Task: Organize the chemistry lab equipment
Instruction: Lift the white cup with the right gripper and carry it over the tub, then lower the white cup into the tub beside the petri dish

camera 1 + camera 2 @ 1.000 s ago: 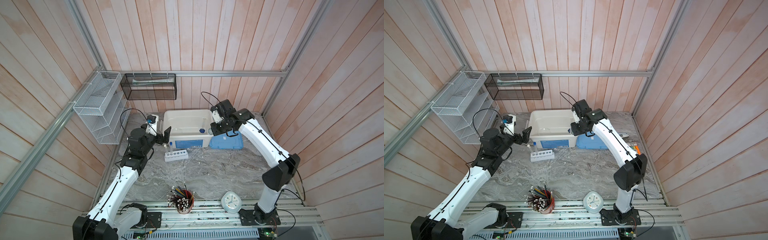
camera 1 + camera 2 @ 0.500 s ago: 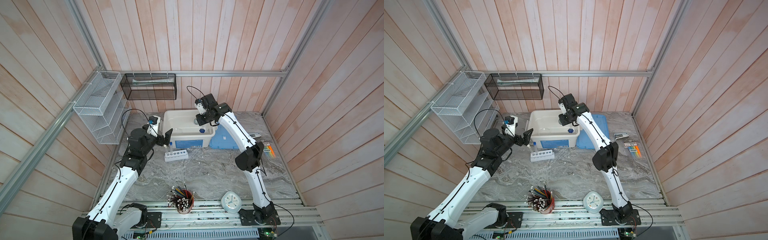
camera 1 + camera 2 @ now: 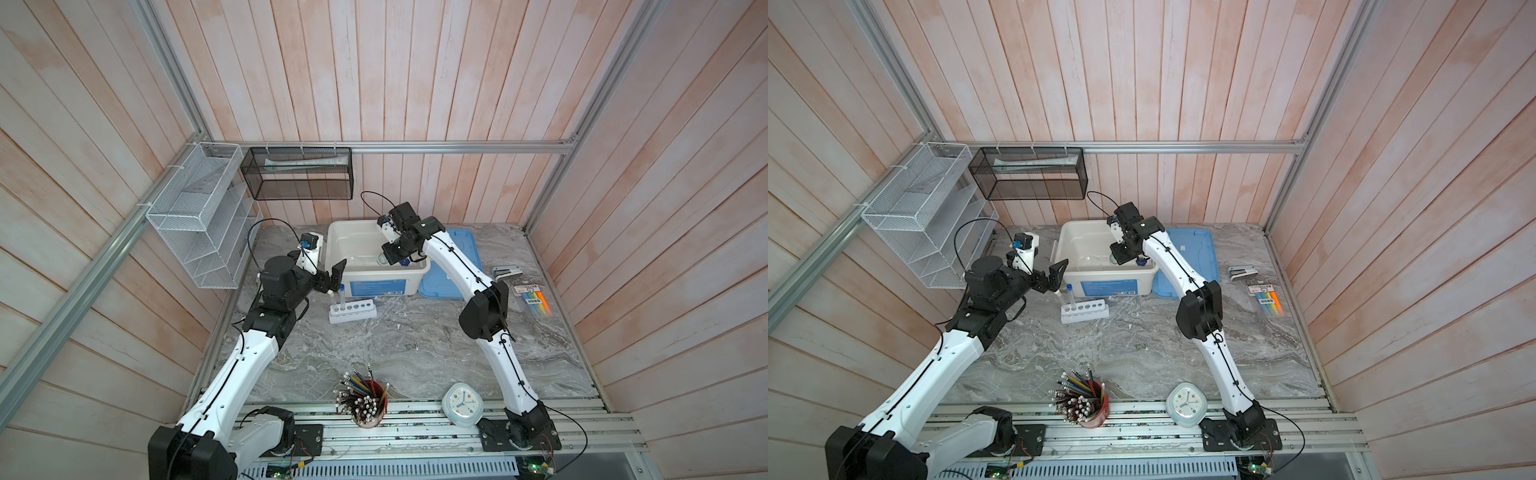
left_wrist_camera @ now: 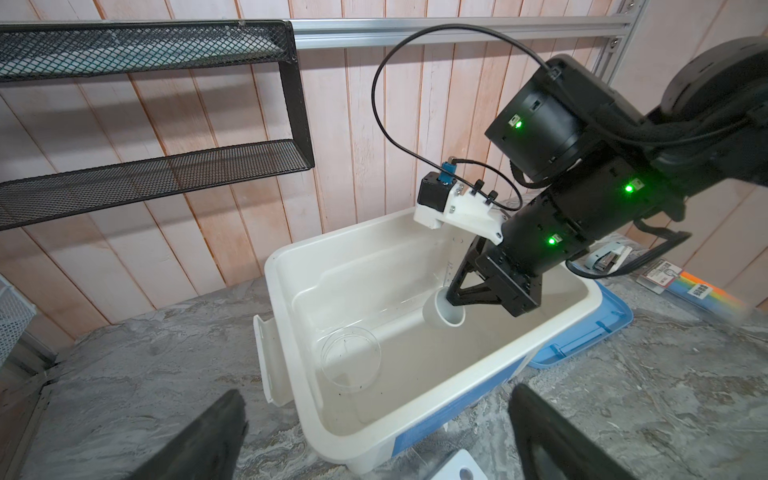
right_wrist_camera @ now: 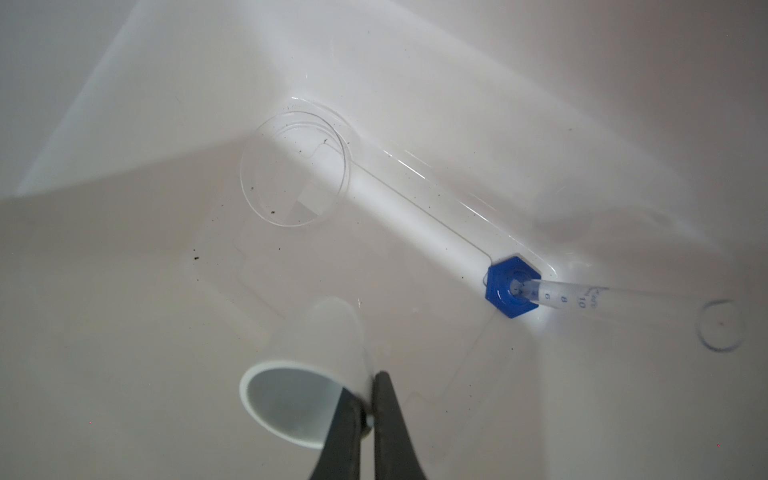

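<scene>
My right gripper (image 5: 371, 390) is shut on the rim of a small white cup (image 5: 299, 374) and holds it tilted low inside the white bin (image 3: 374, 272). From the left wrist view the cup (image 4: 440, 313) hangs from that gripper (image 4: 451, 297) above the bin floor. A clear flat round dish (image 4: 351, 359) and a clear graduated tube with a blue hexagonal base (image 5: 513, 286) lie in the bin. My left gripper (image 3: 332, 279) stands open and empty at the bin's front left corner. Just below it is the white six-hole rack (image 3: 353, 311), with a blue-capped tube (image 3: 341, 295) upright in it.
A blue lid (image 3: 461, 266) lies right of the bin, with a stapler (image 3: 507, 271) and a highlighter pack (image 3: 534, 297) beyond it. A red cup of pencils (image 3: 368, 405) and a white clock (image 3: 462, 404) stand at the front edge. Wire racks (image 3: 203, 216) hang on the left wall.
My right gripper has swung left from the bin's right edge and gone down into the bin, still holding the cup. The left arm has not moved.
</scene>
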